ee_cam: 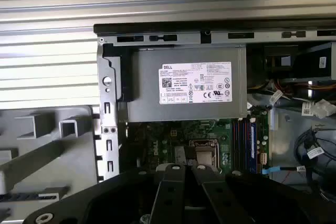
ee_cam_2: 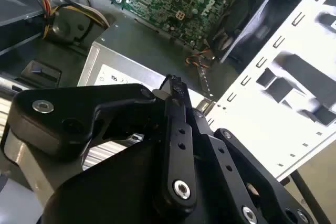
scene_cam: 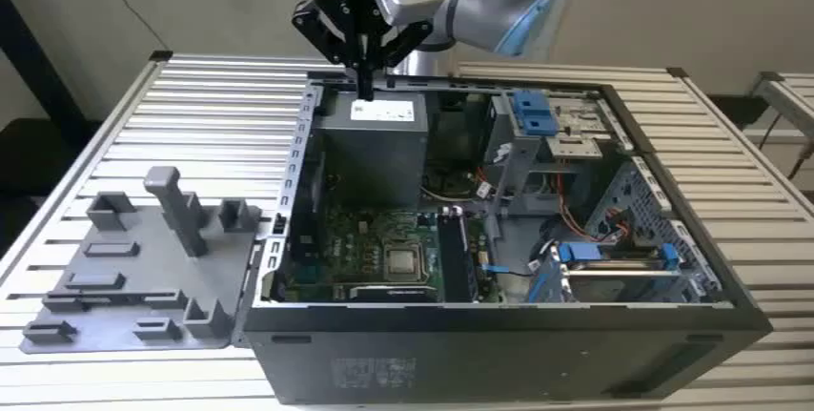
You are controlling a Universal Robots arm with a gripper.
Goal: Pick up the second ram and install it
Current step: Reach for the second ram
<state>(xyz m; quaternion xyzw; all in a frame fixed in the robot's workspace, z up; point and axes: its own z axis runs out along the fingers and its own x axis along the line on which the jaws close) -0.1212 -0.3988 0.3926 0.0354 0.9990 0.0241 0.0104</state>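
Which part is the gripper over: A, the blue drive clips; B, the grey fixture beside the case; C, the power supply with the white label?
C: in the exterior view the gripper hangs just above the power supply, and the first wrist view looks down on its white label.

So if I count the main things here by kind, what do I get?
slatted table: 1
computer case: 1
power supply: 1
grey fixture tray: 1
gripper: 1
Total: 5
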